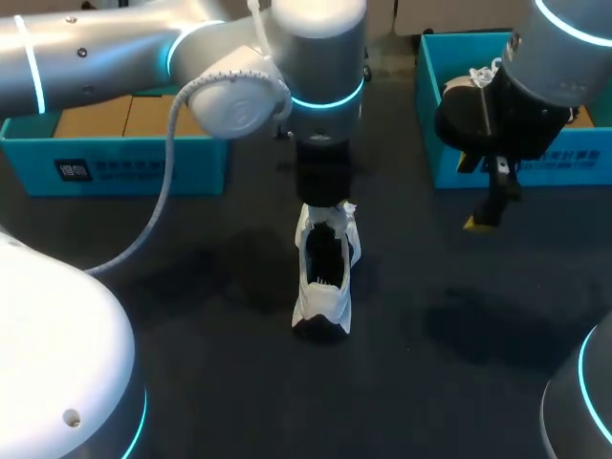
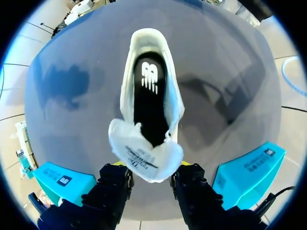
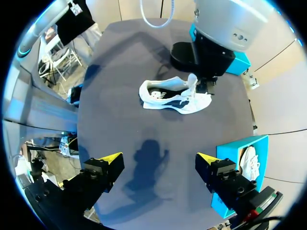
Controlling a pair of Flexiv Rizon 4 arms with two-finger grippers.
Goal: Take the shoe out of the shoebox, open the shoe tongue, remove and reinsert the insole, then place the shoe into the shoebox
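The white shoe [image 1: 323, 277], black insole [image 2: 149, 96] exposed, is gripped by its raised tongue [image 2: 144, 154] in the left gripper [image 2: 151, 165]; the right gripper [image 3: 158, 158] is spread, empty.

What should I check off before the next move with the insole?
1. Shoe out of the box, standing on the table: ok.
2. Tongue pulled back, with the left gripper shut on it: ok.
3. Insole lying exposed inside the shoe, not yet removed: ok.
4. Right gripper open and empty: ok.
5. Right gripper at the shoe opening: not ok, it hovers off to one side, apart from the shoe.
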